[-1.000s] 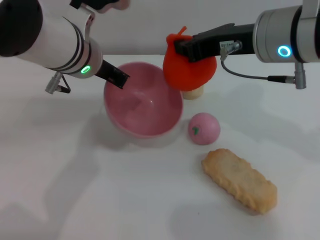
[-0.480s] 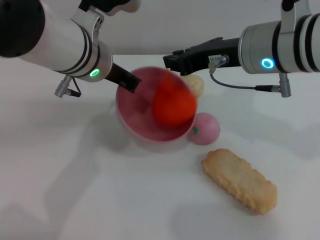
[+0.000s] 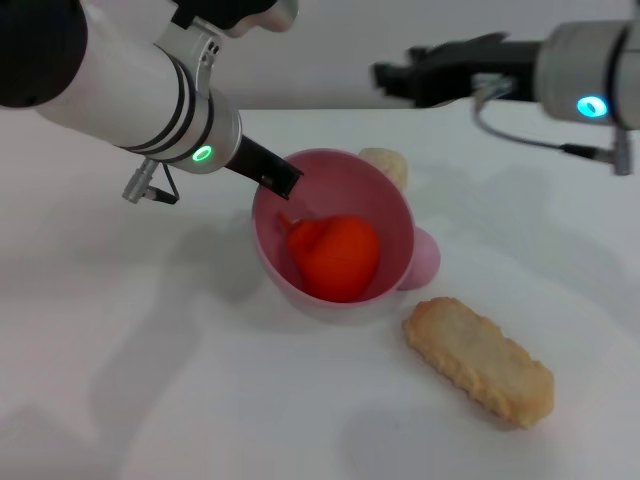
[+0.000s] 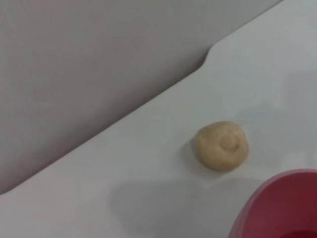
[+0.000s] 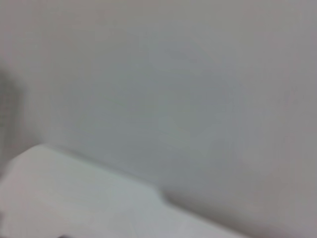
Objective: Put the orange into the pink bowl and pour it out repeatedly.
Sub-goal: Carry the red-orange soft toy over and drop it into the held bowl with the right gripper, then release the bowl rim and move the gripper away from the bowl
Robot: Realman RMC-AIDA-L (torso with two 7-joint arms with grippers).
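The orange (image 3: pixel 335 255) lies inside the pink bowl (image 3: pixel 395 225), low against its front wall. My left gripper (image 3: pixel 281 181) is shut on the bowl's far left rim and holds the bowl tilted a little toward me at the table's middle. The bowl's rim also shows in the left wrist view (image 4: pixel 277 203). My right gripper (image 3: pixel 398 76) is open and empty, high above the table behind and to the right of the bowl. The right wrist view shows only wall and table edge.
A beige bun (image 3: pixel 386 165) sits just behind the bowl and shows in the left wrist view (image 4: pixel 221 146). A small pink ball (image 3: pixel 428 258) is half hidden behind the bowl's right side. A long biscuit (image 3: pixel 478 360) lies at the front right.
The right gripper let go of the orange, which dropped into the bowl. The right gripper then drew back and to the right. The left gripper moved the bowl rightward.
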